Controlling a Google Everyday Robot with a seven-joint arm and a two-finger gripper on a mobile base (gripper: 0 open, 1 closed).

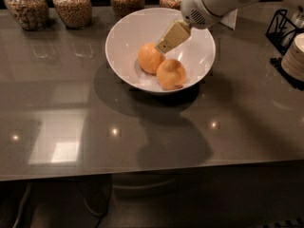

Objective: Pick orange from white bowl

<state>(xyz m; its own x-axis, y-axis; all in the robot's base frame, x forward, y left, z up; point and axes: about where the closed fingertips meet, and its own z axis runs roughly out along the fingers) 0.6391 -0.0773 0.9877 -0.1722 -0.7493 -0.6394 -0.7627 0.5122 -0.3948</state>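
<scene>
2 oranges lie together inside the white bowl, which stands on the dark glossy table toward its far edge, about midway between the left and right edges. The orange with the smooth, paler skin sits on the side nearer the left edge and a little farther back. The other orange, which shows a small dark dimple low on its skin, touches it on the side nearer the front edge.

The gripper reaches down into the bowl from the direction of the far right corner. Its tan tip slants down to the upper right of the orange, either touching it or just short of it; I cannot tell which. Nor can I tell whether the claw is apart or together, as it shows only as 1 flat tan shape. The white arm behind it crosses over the bowl's far rim.

4 glass jars of grains line the far edge, from the far left corner to behind the bowl. A black wire rack and a pale round stack stand at the right edge near the far right corner.
</scene>
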